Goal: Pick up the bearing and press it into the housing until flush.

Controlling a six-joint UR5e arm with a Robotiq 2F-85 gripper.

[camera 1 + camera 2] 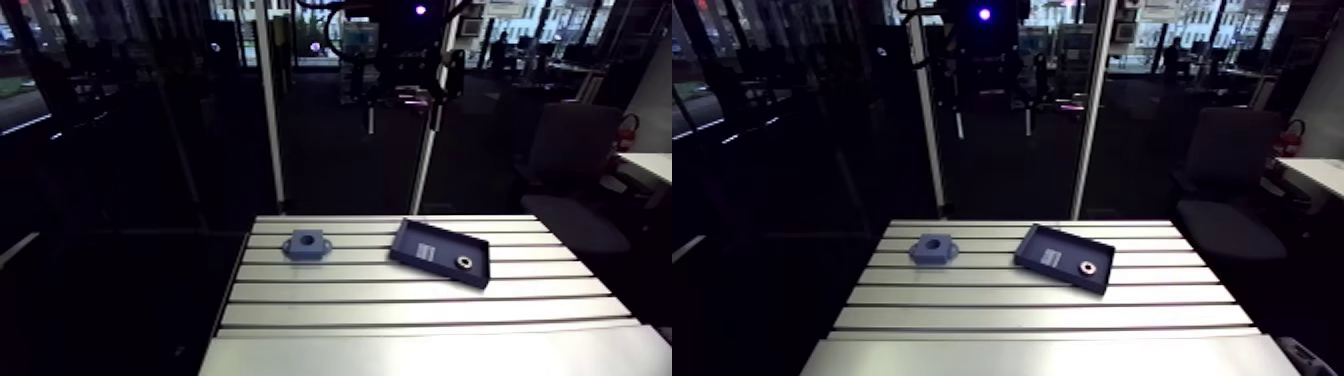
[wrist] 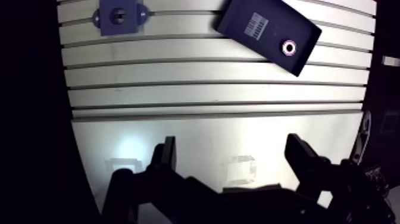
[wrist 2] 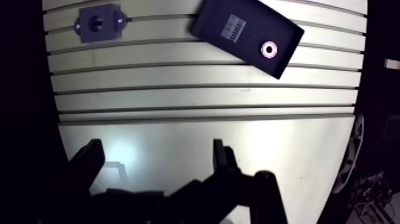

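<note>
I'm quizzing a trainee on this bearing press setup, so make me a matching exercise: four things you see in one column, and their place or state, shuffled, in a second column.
Column one:
1. bearing
2. housing
3. tray
4. gripper

Column two:
A. open, holding nothing
B. lying skewed across the slots of the table
C. resting inside the tray
D. sitting directly on the table, apart from the tray

Pairs: 1-C, 2-D, 3-B, 4-A
</note>
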